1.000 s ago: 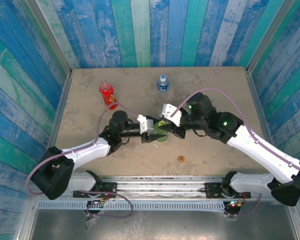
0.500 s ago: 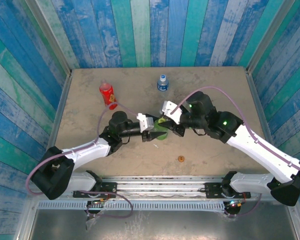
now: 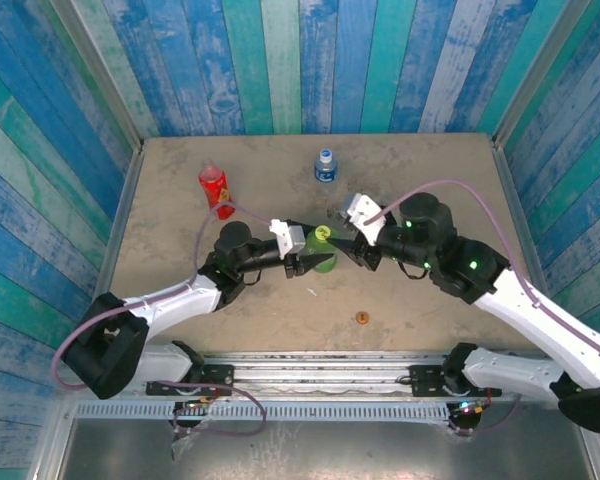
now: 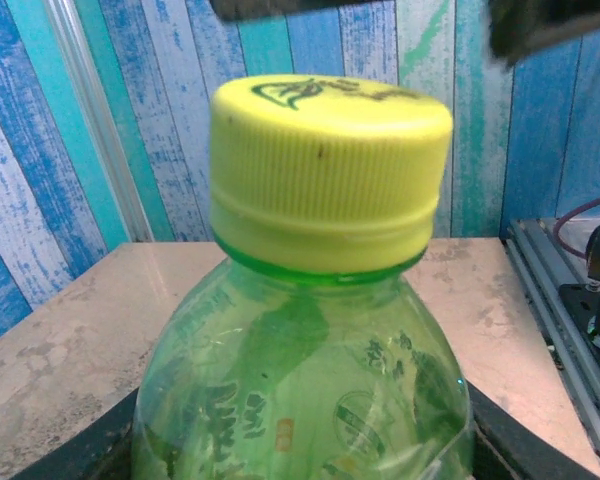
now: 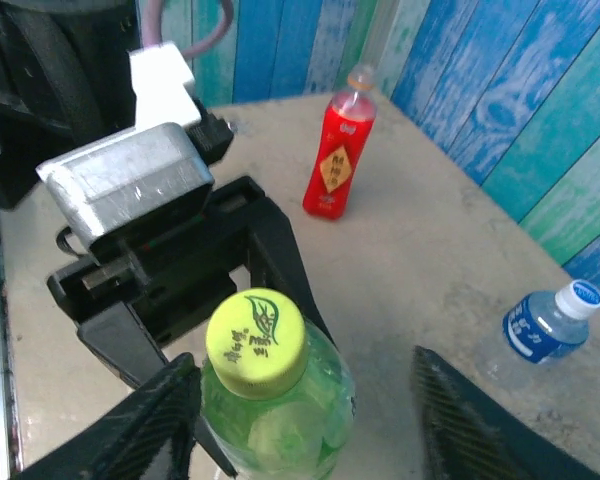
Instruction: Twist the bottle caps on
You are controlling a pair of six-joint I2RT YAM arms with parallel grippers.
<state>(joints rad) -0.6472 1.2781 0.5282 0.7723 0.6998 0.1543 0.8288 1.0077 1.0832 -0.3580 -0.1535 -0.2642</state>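
Roughly two of the three bottles look dealt with, judging by how things lie. The green bottle (image 3: 323, 262) is held up over mid-table, clamped around its body by the left gripper (image 3: 308, 262). In the left wrist view the yellow cap (image 4: 330, 170) sits square and low on the bottle's neck. How tight the thread is cannot be read from the pictures.

The right gripper (image 3: 352, 248) hangs just to the right of the green bottle with its jaws spread. In the right wrist view its fingers (image 5: 155, 420) flank the bottle without touching bottle or cap. It grasps nothing, so the twisting on this bottle is probably finished, or between turns.

Behind the green bottle, toward the far wall, the clear bottle (image 3: 325, 168) stands upright. The blue cap (image 3: 325, 156) is on top of it (seated, by the look of it, though too small to judge tightness).

The red bottle (image 3: 217, 192) stands behind and to the left of the green bottle, well apart from it. Its neck is too small to read with certainty. The orange cap (image 3: 361, 318) lies loose on the table (image 3: 430, 180), nearer the arm bases than the green bottle and a little to its right. That pair is what is left: fetch the orange cap, steady the red bottle, and screw the cap on.
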